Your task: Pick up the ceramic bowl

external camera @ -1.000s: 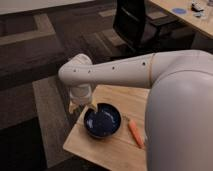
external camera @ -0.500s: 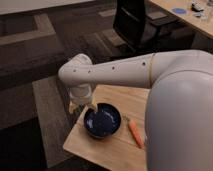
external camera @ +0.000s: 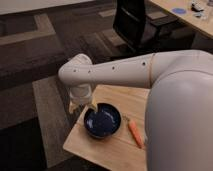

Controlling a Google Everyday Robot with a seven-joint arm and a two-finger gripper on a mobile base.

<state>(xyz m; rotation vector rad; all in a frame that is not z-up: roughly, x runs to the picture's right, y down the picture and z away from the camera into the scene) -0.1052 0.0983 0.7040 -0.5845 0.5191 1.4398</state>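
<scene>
Slippage is your main worry. The pincer (external camera: 83, 105) hangs from the wrist of the arm (external camera: 115, 72) at the upper-left edge of the ceramic bowl (external camera: 103, 122). Its two pale fingertips (external camera: 93, 104) are spread apart and grip nothing. One tip shows outside the bowl's wall and the other over the rim or just inside it. The outer tip is clear of the glaze, though you cannot tell whether the other one touches it.

The bowl sits upright on the wooden surface (external camera: 120, 97), near its left edge, with the carrot (external camera: 135, 133) lying just beside it on the right.

- A glossy, curved wall gives two narrow pads little to bite on. If you close too shallow on the rim, expect the bowl to squirt out sideways.
- A grip at one point of the rim leaves most of the weight hanging off to one side. On the lift the bowl will likely tilt and may rotate out of the pincer.
- If the tips come down on the rim rather than astride it, they will press the near side down, and the bowl could rock or skid toward the carrot.
- Any push back toward the left edge risks sending the bowl over it, and ceramic would probably not survive the fall.
</scene>
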